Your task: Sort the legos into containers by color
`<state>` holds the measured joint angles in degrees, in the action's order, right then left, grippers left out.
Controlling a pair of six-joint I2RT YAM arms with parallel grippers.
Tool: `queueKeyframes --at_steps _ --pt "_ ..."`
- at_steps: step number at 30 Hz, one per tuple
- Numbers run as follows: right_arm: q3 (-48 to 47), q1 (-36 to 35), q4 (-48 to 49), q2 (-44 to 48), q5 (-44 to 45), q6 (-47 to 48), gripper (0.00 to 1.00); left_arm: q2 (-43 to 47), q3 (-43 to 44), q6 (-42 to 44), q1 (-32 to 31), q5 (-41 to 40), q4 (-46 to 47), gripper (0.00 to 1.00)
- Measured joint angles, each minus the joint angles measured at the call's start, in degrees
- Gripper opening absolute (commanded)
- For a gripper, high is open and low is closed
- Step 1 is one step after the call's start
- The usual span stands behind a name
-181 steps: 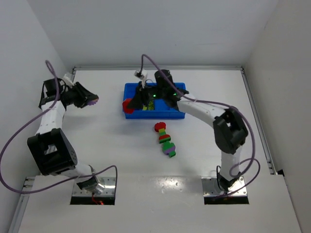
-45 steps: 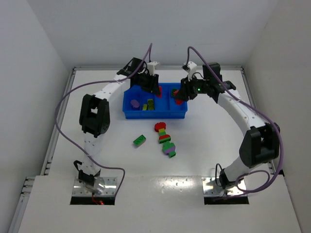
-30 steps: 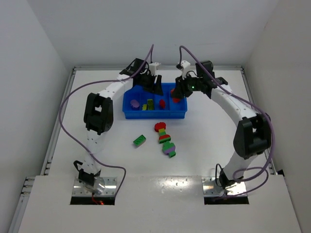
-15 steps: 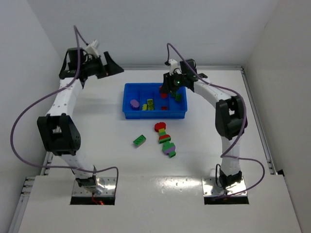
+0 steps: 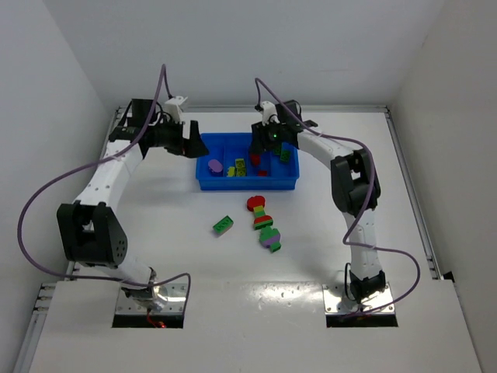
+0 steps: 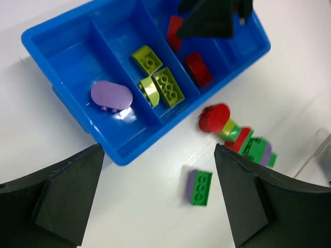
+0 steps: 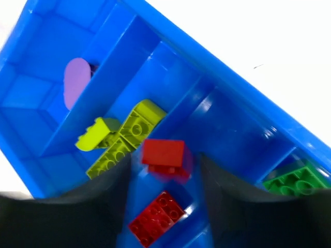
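The blue tray (image 5: 247, 185) (image 6: 135, 150) has four containers side by side. One holds a purple piece (image 6: 111, 95) (image 7: 77, 80), the one beside it yellow-green legos (image 6: 158, 82) (image 7: 124, 137), the third a red brick (image 6: 198, 68) (image 7: 155, 219), the last a green brick (image 7: 292, 178). My right gripper (image 5: 260, 149) (image 7: 164, 164) hangs open over the red compartment. A blurred red brick (image 7: 163, 152) sits loose between its fingers, with gaps on both sides. My left gripper (image 5: 190, 141) (image 6: 160, 206) is open and empty, above the tray's left end.
On the table in front of the tray lie a green-and-purple brick (image 5: 224, 224) (image 6: 199, 187) and a mixed-colour stack (image 5: 264, 221) (image 6: 235, 134) topped by a red round piece. White walls close the table at the back and sides.
The right gripper has opened and let go of the red brick over the tray. The left arm left the tray, swung out far left, and has come back beside the tray's left end.
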<state>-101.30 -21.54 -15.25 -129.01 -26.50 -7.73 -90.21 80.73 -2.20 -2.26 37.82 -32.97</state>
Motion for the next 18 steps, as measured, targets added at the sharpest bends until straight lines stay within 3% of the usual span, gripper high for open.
queueKeyframes --at_steps 3,6,10,18 --pt "0.1 0.0 -0.1 0.0 1.7 0.2 0.74 3.1 -1.5 5.7 -1.3 -0.9 -2.4 0.93" --pt "0.8 0.0 -0.3 0.4 2.9 0.4 0.74 4.3 -2.6 12.3 -2.8 -1.9 -6.1 0.93" --pt "4.0 0.0 -1.2 4.3 3.6 0.4 0.74 6.2 -7.4 20.7 -9.5 -5.5 -10.4 0.88" --pt "15.6 2.2 -1.8 28.7 6.4 4.7 0.74 8.4 -16.5 25.9 -25.9 -15.5 -13.6 0.82"
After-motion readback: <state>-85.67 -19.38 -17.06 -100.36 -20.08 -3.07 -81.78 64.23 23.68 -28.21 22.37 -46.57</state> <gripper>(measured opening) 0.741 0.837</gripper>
